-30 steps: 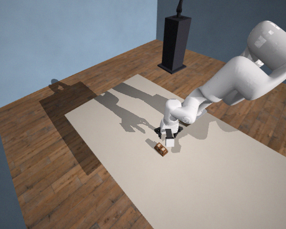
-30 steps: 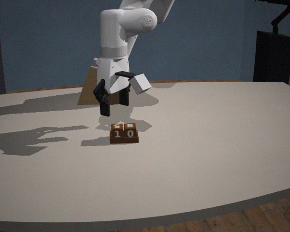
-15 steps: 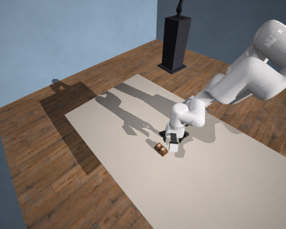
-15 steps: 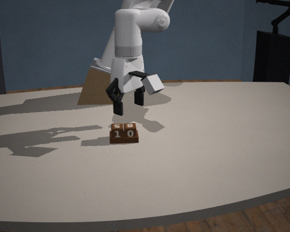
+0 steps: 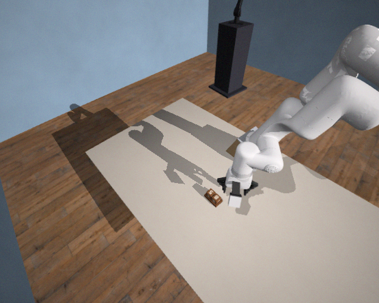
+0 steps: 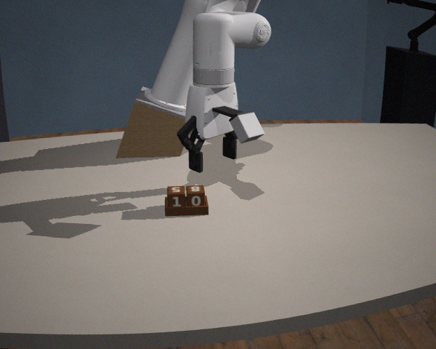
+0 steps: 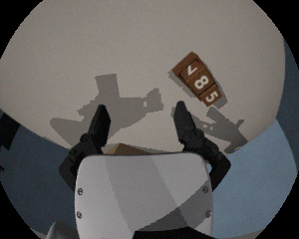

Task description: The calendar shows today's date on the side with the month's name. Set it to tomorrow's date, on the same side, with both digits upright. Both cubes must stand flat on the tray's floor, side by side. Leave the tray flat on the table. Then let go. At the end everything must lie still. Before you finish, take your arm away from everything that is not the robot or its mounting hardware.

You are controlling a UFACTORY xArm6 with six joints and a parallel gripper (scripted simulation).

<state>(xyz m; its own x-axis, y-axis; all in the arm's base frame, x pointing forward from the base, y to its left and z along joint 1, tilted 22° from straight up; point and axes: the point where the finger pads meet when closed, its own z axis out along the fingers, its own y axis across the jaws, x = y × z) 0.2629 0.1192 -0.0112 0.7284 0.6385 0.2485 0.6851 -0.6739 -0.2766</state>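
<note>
A small brown tray (image 6: pixel 187 211) (image 7: pixel 193 56) lies flat on the table. Two brown cubes with white digits sit in it side by side. In the exterior view the left cube (image 6: pixel 176 201) (image 5: pixel 211 192) (image 7: pixel 210 96) shows an upright 1 and the right cube (image 6: pixel 195 201) (image 5: pixel 215 197) (image 7: pixel 201 82) an upright 0. Their tops show 5 and 8, upside down there. The wrist view also shows a 7 on the right cube's outer side. No month's name can be read; the tray's far side is hidden. My gripper (image 5: pixel 235 192) (image 6: pixel 213 163) (image 7: pixel 141 111) is open and empty, above the table behind the tray.
The white wrist camera block (image 5: pixel 234 201) (image 6: pixel 247 127) sticks out from the gripper. The arm's wooden base block (image 6: pixel 150 131) stands behind at the left in the exterior view. Arm shadows cross the pale table (image 5: pixel 281 254) (image 6: pixel 285 243). A dark pedestal (image 5: pixel 232 59) stands beyond the table.
</note>
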